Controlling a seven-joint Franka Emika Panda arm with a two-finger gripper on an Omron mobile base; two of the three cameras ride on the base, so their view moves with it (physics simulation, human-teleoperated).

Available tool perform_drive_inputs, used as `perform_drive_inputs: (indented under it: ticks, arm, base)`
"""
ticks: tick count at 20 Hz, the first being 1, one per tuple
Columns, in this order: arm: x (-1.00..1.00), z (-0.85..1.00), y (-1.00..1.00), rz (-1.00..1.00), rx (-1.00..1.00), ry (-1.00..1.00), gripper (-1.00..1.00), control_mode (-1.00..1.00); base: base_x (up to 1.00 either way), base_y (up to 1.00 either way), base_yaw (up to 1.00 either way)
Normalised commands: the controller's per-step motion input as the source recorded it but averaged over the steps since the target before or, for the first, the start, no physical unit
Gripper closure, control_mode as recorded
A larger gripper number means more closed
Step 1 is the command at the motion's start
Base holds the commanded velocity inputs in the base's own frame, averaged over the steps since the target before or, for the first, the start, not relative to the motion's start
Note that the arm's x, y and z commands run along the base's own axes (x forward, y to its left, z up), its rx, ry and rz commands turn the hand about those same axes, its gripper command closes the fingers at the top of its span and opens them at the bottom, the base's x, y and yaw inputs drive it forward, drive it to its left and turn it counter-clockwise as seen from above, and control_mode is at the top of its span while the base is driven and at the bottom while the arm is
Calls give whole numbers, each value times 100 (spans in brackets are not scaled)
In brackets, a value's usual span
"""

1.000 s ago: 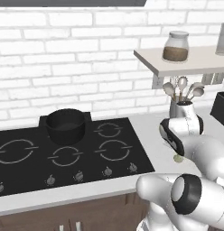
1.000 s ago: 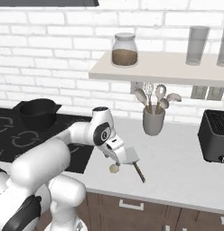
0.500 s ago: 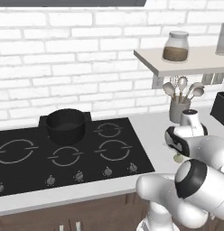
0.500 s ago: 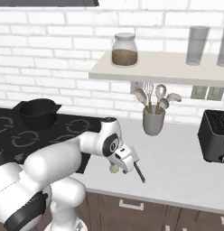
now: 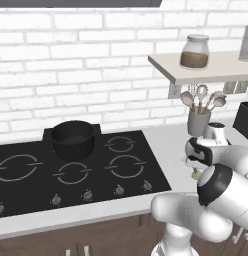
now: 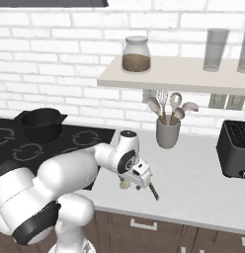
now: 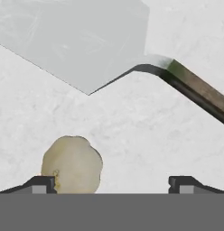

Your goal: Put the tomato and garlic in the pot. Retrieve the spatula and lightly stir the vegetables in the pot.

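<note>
Garlic (image 7: 72,163) lies on the counter (image 7: 132,135) just inside my left fingertip (image 7: 40,183), near the spatula (image 7: 86,40); my claw (image 7: 111,185) gapes wide and empty, so I should centre over the bulb before closing.

the pot (image 5: 72,139) is small, round and black, with low straight sides and stubby side handles; it stands upright on a rear burner ring of the black cooktop, and its inside looks dark. the garlic (image 7: 72,164) is a pale, lumpy cream bulb lying on the speckled white tabletop, well apart from the pot, off the cooktop's right edge. the spatula (image 7: 89,38) lies flat on the same tabletop just beyond the garlic, not touching it: a broad, pale grey squarish blade that narrows through a bent neck into a dark handle (image 6: 153,191) angled away toward the tabletop's front edge.
</note>
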Motion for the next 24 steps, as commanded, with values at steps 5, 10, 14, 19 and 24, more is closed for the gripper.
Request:
perform_drive_inputs:
  ticks: [5, 10, 14, 19, 24]
  arm:
    - [0, -14, 30, 17, 10, 0, -100, -100]
    - [0, -21, 31, 15, 8, 0, -100, -100]
    - [3, -19, 8, 11, 6, 0, -100, -100]
    - [0, -11, 14, 9, 3, -1, 100, -100]
    - [-6, 0, 11, 5, 0, -7, 100, -100]
  base:
    - [0, 0, 0]
    - [0, 0, 0]
    - [0, 0, 0]
    - [0, 0, 0]
    - [0, 0, 0]
